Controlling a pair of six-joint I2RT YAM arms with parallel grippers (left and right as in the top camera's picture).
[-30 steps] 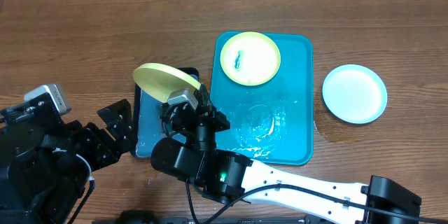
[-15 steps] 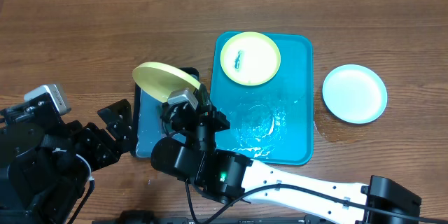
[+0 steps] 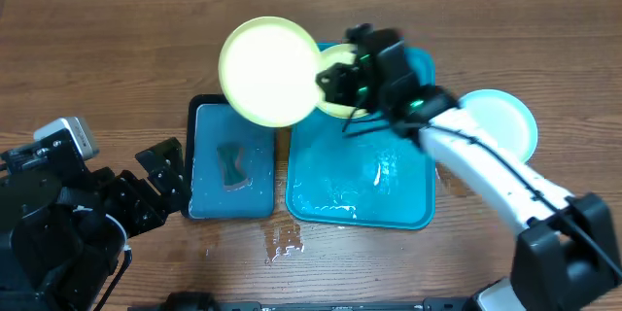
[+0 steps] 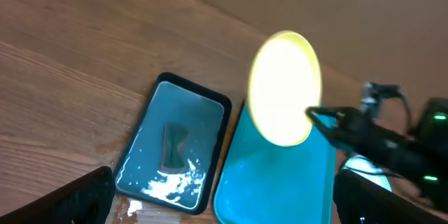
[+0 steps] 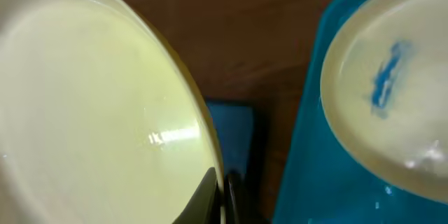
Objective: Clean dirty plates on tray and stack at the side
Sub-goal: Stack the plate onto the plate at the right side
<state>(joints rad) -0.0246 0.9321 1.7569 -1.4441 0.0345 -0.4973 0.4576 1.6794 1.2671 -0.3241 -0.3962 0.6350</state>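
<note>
The brown wooden desk (image 3: 117,49) had wet spots near its front edge. On it sat the big teal tray (image 3: 389,199), shiny with water. Just beside it, on the left, was a smaller black-edged tray (image 3: 199,204) with a blue-grey mat and a small dark thing (image 3: 231,163) lying in the middle.

The right claw (image 3: 328,83) was pinching the rim of one plate (image 3: 270,71) and holding it up in the air. The plate was tipped so that its pale yellow side faced the overhead camera. It hung over the far end of the small tray and the far left corner of the big tray. From the right wrist, the claw's fingers showed only as a dark sliver at the plate's edge.

A second plate (image 5: 392,91) lay on the far end of the teal tray, partly hidden by the right arm. It had a blue smear on its white middle.

A third plate (image 3: 505,126), with a teal rim, lay on the desk to the right of the tray and off it.

The left claw (image 3: 163,183) was held high at the near left of the desk, next to the small tray. Its fingers were spread wide and held nothing.
</note>
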